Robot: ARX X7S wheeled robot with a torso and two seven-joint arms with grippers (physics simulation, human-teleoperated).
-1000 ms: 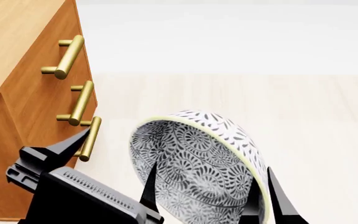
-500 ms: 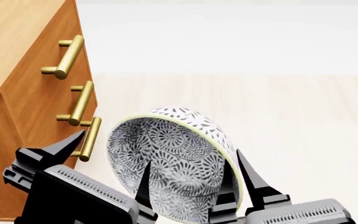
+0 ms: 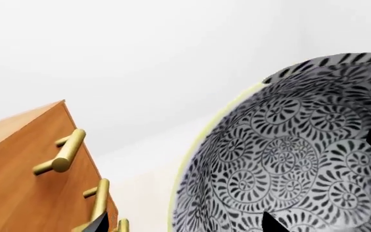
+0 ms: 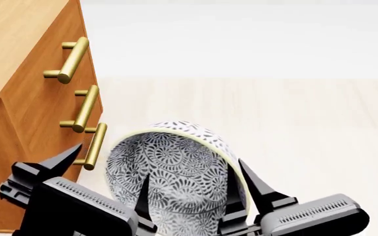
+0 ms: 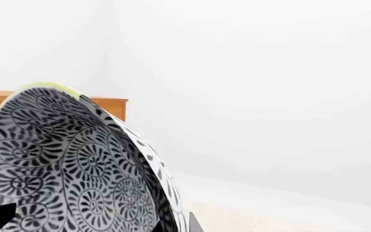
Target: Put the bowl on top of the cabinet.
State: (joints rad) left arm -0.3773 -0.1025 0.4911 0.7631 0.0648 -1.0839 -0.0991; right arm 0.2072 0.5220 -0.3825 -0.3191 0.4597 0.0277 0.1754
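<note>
The right gripper (image 4: 234, 194) grips the bowl (image 4: 173, 177) by its rim, tipped on edge. The cabinet (image 4: 18, 98) top lies up and left. The left gripper (image 4: 107, 179) is spread, empty, just beside the bowl.

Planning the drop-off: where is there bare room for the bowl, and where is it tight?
The cabinet top is bare where visible, left of the brass handles. The pale floor right of the bowl is open. It is crowded low, where the left gripper and right gripper flank the bowl.
</note>
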